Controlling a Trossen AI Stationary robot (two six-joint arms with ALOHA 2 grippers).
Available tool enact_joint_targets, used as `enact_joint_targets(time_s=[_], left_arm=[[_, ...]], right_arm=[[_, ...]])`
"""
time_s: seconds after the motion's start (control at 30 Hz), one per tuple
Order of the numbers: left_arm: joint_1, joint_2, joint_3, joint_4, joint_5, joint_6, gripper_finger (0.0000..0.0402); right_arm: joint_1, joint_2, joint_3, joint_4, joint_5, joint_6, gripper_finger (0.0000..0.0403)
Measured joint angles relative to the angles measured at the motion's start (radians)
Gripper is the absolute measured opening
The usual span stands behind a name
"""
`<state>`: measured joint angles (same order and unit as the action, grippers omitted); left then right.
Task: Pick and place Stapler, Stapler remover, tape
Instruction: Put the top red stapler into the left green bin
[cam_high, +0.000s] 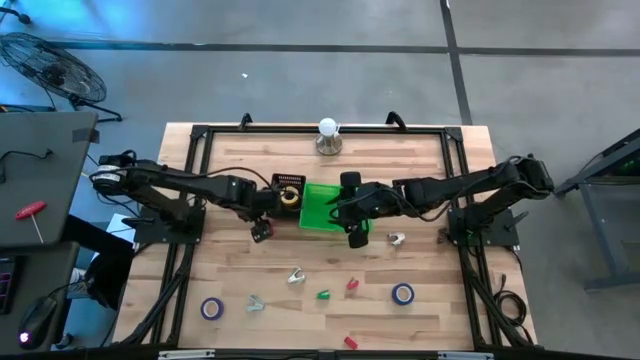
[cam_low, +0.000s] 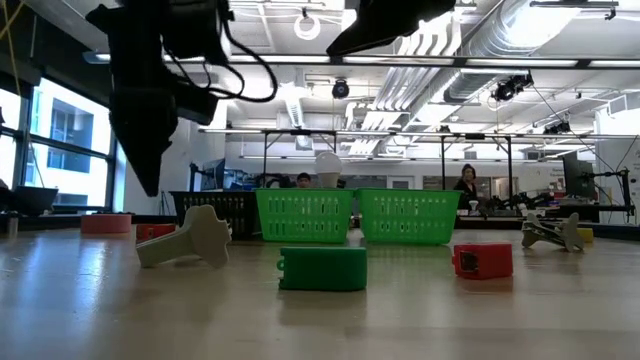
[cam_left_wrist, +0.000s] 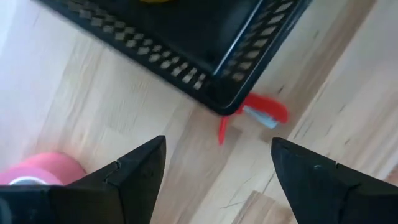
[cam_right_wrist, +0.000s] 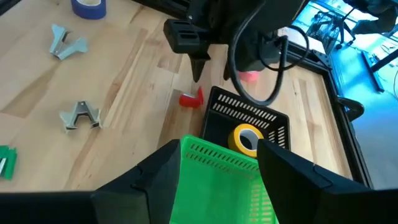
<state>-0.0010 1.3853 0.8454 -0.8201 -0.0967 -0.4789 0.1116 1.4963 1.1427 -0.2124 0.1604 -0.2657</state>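
My left gripper (cam_left_wrist: 217, 162) (cam_high: 262, 212) is open and empty. It points down over the wood just off the near left corner of the black basket (cam_left_wrist: 205, 56) (cam_high: 289, 190). A red staple remover (cam_left_wrist: 254, 113) (cam_right_wrist: 191, 98) lies on the table at that corner, and a pink tape roll (cam_left_wrist: 37, 173) (cam_right_wrist: 249, 76) lies flat beside it. A yellow tape roll (cam_right_wrist: 247, 138) (cam_high: 289, 198) lies inside the black basket. My right gripper (cam_right_wrist: 217, 168) (cam_high: 352, 222) is open and empty above the green basket (cam_right_wrist: 217, 186) (cam_high: 322, 205). No purple tape shows.
Two blue tape rolls (cam_high: 211, 308) (cam_high: 403, 294) lie near the table's near edge. Silver staple removers (cam_high: 296, 275) (cam_high: 254, 302) (cam_high: 396, 238), a green stapler (cam_high: 323, 294) (cam_low: 322, 268) and a red stapler (cam_high: 352, 285) (cam_low: 483, 260) lie on the near half. A bulb-shaped object (cam_high: 328, 135) stands at the far edge.
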Motion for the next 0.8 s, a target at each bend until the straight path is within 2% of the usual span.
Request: enact_joint_targets(time_s=[0.47,0.8], left_arm=[[0.0,0.0,-0.073,0.07,0.008,-0.034,0.0284],[0.0,0.001,-0.075,0.093,0.008,-0.026,0.0284]], right_arm=[[0.0,0.0,0.0,-0.001,0.0,-0.003,0.0204],[0.0,0.0,0.0,-0.001,0.0,0.002,0.0204]])
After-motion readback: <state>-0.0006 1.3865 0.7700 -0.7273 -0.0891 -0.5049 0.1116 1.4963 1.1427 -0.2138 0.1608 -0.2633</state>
